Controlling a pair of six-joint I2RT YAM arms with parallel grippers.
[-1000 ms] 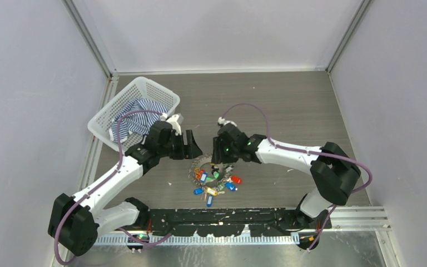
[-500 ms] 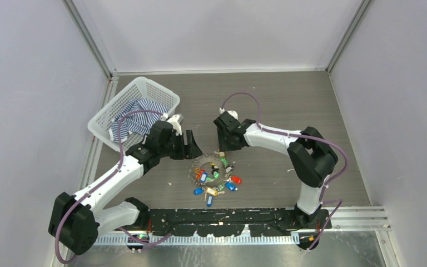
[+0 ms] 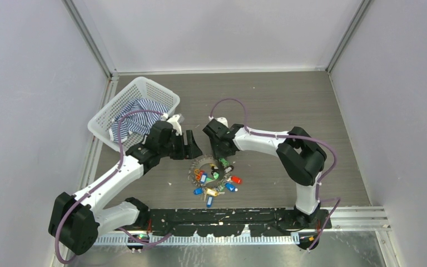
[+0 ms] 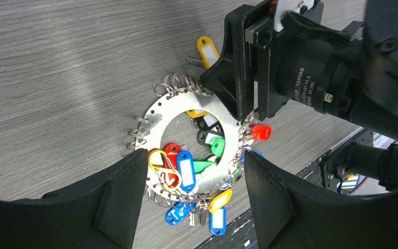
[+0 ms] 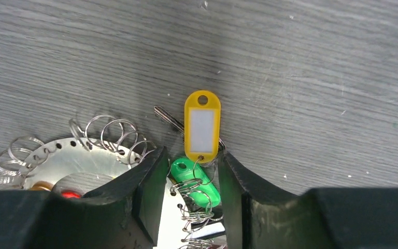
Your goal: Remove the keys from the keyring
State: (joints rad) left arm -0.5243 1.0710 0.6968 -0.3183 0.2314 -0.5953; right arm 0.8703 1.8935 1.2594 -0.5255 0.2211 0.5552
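Note:
The keyring [image 3: 200, 164] is a flat silvery disc with a hole, lying on the table with small split rings round its rim. The keys [image 3: 216, 183] with blue, red, green and yellow tags lie bunched on its near side. My left gripper [image 3: 192, 147] is open and empty, hovering left of and above the ring; its wrist view [image 4: 194, 166] shows the keyring [image 4: 158, 116] between its fingers. My right gripper [image 3: 218, 153] is down at the ring's far right rim. In its wrist view [image 5: 189, 168] the jaws stand narrowly open astride the rim and a green tag [image 5: 197, 181]. A yellow tag [image 5: 202, 127] lies just past the fingertips.
A white basket [image 3: 157, 88] holding a striped cloth [image 3: 139, 119] stands at the back left, close behind my left arm. A black rail [image 3: 228, 214] runs along the table's near edge. Grey walls close in both sides and the back.
My right arm has swung its elbow leftward and turned its wrist; its gripper has come down to the ring's far rim. The left arm and the keyring have stayed put.

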